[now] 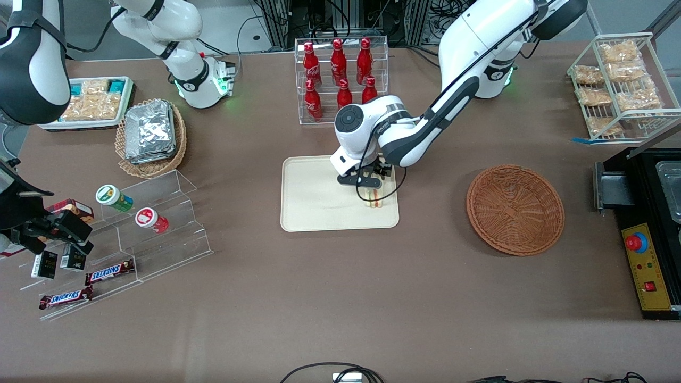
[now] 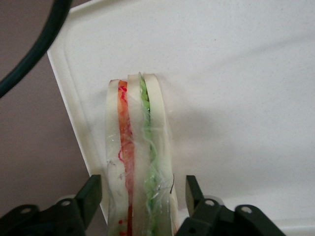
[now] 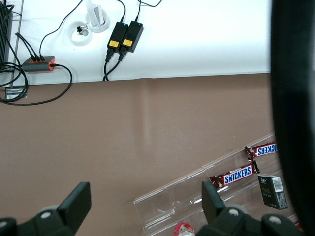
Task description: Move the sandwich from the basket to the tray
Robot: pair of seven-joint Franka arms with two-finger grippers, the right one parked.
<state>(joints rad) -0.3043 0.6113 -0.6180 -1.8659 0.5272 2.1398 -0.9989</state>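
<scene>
On the tray [image 1: 314,197], at its edge toward the working arm's end of the table: one sandwich [image 1: 374,198], standing on edge (pale bread, orange-red and green filling, clear wrap). Gripper [image 1: 371,184]: directly above the sandwich, fingers [image 2: 91,195] apart, one on each side of the bread, a small gap showing at each face. Basket [image 1: 515,208]: reddish-brown wicker, on the brown table [image 1: 340,298], well apart from the tray toward the working arm's end. Bottle rack [image 1: 341,80]: clear, red bottles, farther from the front camera than the tray.
</scene>
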